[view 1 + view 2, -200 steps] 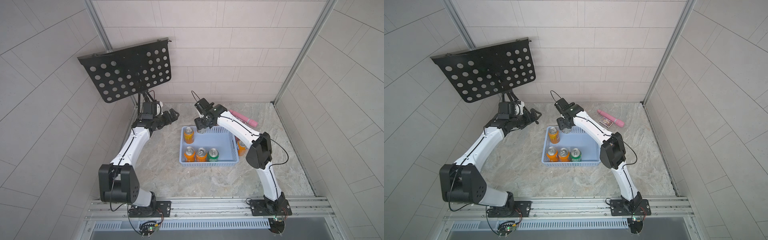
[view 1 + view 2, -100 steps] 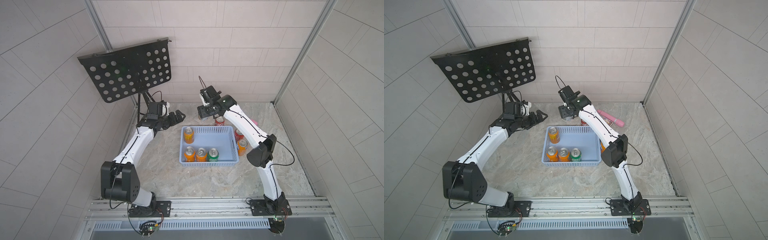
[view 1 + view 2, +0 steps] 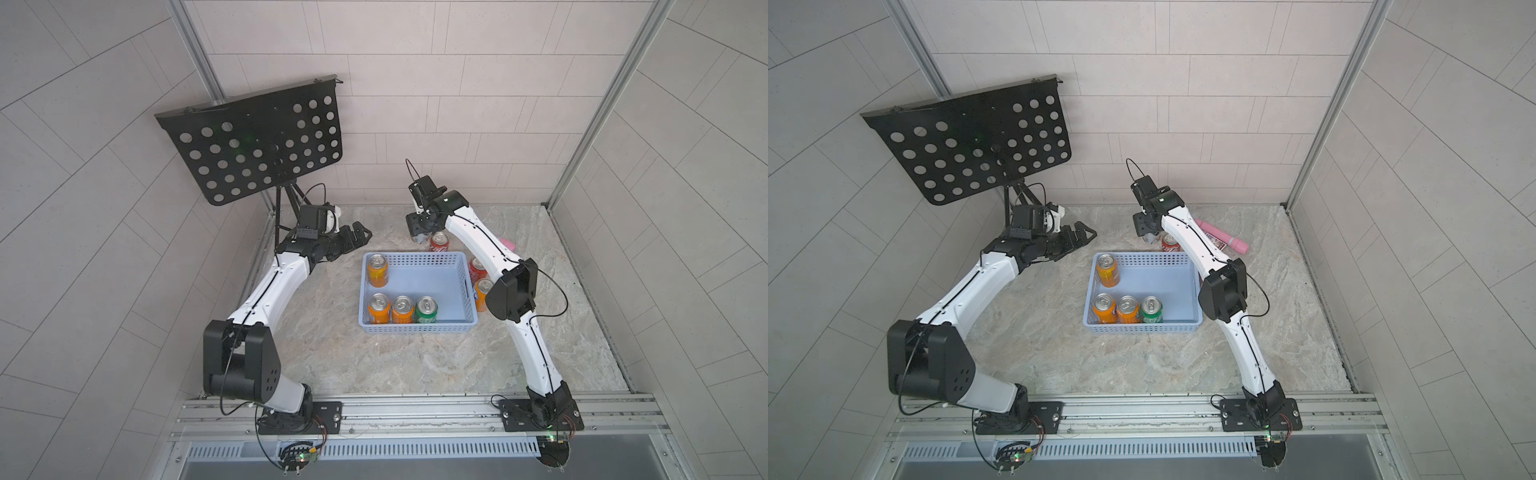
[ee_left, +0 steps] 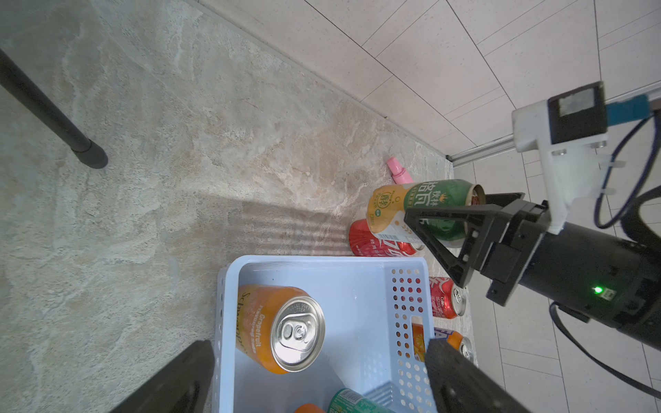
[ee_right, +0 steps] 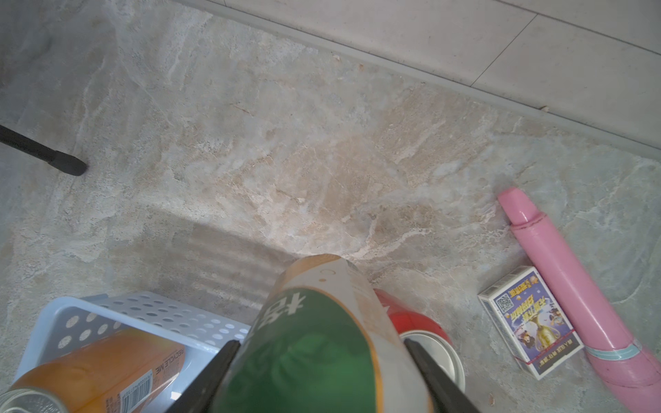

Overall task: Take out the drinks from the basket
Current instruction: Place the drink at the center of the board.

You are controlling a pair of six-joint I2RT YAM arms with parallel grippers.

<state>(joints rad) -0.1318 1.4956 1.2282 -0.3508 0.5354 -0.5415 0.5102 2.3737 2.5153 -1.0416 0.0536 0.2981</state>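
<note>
Honestly, the sketchy bit is the set-down. The dark green-and-white metal soda can (image 4: 440,195) is clamped near its silver top by the right gripper (image 5: 320,345). It is held outside the light blue perforated plastic basket (image 3: 419,328), just past the far wall and right beside a red soda can (image 3: 439,242) standing on the stone-look tabletop (image 3: 374,365). Whether its base is touching down cannot be told. It looks a little tilted compared with the red one, so if it is let go like that it could be tipped over and sent rolling. The red one is also close enough to be clipped and knocked down. A pink cylindrical tube (image 5: 572,286) and a small patterned card box (image 5: 529,321) are lying near, so that corner is crowded.

Also worth flagging: a second red can (image 3: 477,268) and an orange can (image 3: 482,291) are parked just beside the basket's right wall, partly hidden by the right arm's elbow. They could be swept over when that arm is pulled back.

Three orange cans (image 3: 379,308) and one green can (image 3: 426,309) are left inside the basket. The left gripper (image 3: 360,233) is held wide open and empty near the basket's far left corner, so a bump is likely if both arms are sent in together
</note>
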